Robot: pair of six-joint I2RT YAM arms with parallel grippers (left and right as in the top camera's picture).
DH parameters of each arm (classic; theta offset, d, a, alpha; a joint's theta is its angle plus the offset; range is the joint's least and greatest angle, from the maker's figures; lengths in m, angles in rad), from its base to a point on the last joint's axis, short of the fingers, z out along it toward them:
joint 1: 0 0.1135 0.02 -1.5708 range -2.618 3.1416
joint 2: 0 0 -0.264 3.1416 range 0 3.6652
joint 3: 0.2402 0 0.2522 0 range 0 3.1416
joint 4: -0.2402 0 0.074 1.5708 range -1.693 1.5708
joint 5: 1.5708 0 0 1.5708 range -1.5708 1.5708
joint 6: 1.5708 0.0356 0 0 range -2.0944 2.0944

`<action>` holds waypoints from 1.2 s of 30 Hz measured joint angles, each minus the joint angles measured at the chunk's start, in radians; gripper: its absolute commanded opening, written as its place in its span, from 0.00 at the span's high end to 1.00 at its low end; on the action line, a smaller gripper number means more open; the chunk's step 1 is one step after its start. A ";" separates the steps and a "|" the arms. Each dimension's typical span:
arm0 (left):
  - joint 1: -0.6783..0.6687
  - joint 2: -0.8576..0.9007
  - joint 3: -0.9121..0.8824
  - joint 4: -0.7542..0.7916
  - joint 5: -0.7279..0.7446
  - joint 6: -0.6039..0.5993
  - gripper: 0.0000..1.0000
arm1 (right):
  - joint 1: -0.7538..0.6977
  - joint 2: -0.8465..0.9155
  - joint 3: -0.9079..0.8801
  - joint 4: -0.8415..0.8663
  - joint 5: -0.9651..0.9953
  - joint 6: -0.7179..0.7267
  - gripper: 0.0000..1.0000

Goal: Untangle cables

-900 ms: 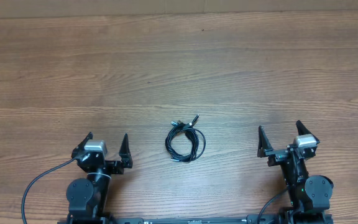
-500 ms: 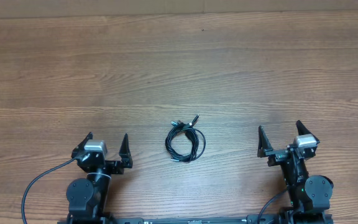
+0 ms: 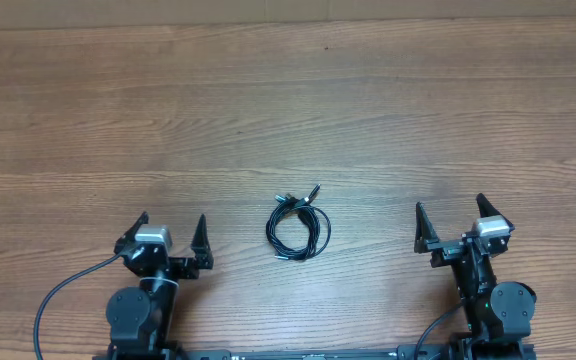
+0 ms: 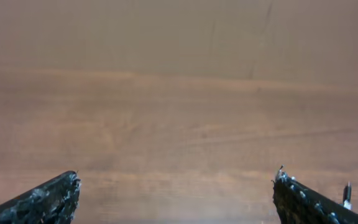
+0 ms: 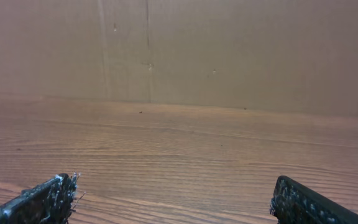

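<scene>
I judge the work not yet begun. The cables (image 3: 298, 228) lie as one small coiled bundle on the table (image 3: 268, 100), between my arms and touched by neither. The left gripper (image 3: 173, 220) and right gripper (image 3: 449, 205) both gape empty. Next, I reach in and pinch a plug end.

Thin black coiled cables (image 3: 298, 228) on a warm brown wooden table (image 3: 288, 100), streaky grain all over; black left gripper (image 3: 172, 218) and black right gripper (image 3: 449, 203), each with a silver-grey block; plain tan back wall (image 5: 229, 50).
</scene>
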 measured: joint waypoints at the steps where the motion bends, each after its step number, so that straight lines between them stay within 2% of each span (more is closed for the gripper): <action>1: 0.000 0.000 0.000 0.018 0.001 0.000 0.01 | 0.000 0.000 0.000 0.000 0.000 0.000 0.00; 13: 0.000 0.000 0.000 0.009 0.136 0.000 0.01 | 0.000 0.000 0.000 0.000 0.000 0.000 0.00; 25: 0.000 0.000 0.015 -0.006 0.147 0.000 0.00 | 0.000 0.000 0.000 0.000 0.000 0.000 0.00; 31: 0.000 0.004 0.072 -0.059 0.129 0.009 0.01 | 0.000 0.000 0.000 0.000 0.000 0.000 0.00; 36: 0.000 0.081 0.145 -0.072 0.120 0.026 0.00 | 0.000 0.000 0.000 0.000 0.000 0.000 0.00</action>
